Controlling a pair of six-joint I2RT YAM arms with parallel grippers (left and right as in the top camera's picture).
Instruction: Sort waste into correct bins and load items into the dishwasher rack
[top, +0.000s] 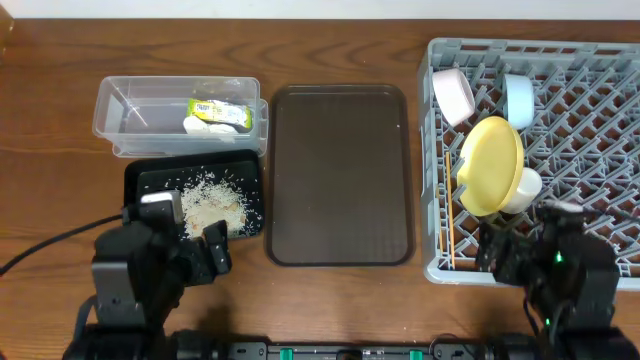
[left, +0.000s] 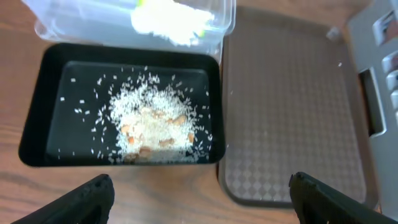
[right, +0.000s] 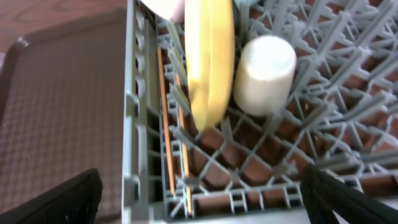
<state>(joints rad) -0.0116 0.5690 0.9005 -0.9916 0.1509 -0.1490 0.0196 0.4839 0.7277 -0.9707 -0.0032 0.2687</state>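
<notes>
The grey dishwasher rack (top: 590, 150) at the right holds the yellow plate (top: 490, 165) on edge, the white bowl (top: 453, 95), the light-blue bowl (top: 518, 98), the pale cup (top: 525, 187) and the wooden chopsticks (right: 174, 130) along its left side. The clear tub (top: 130, 115) holds the yellow-green wrapper (top: 222, 112) and a white scrap (top: 200, 125). The black tray (top: 145, 185) holds rice scraps (top: 212, 203), which also show in the left wrist view (left: 155, 121). My left gripper (left: 200, 199) is open and empty over the table in front of the black tray. My right gripper (right: 202, 199) is open and empty above the rack's front left corner.
The brown serving tray (top: 340, 175) lies bare in the middle between the bins and the rack; it also shows in the left wrist view (left: 292, 112). Both arm bases sit at the table's front edge.
</notes>
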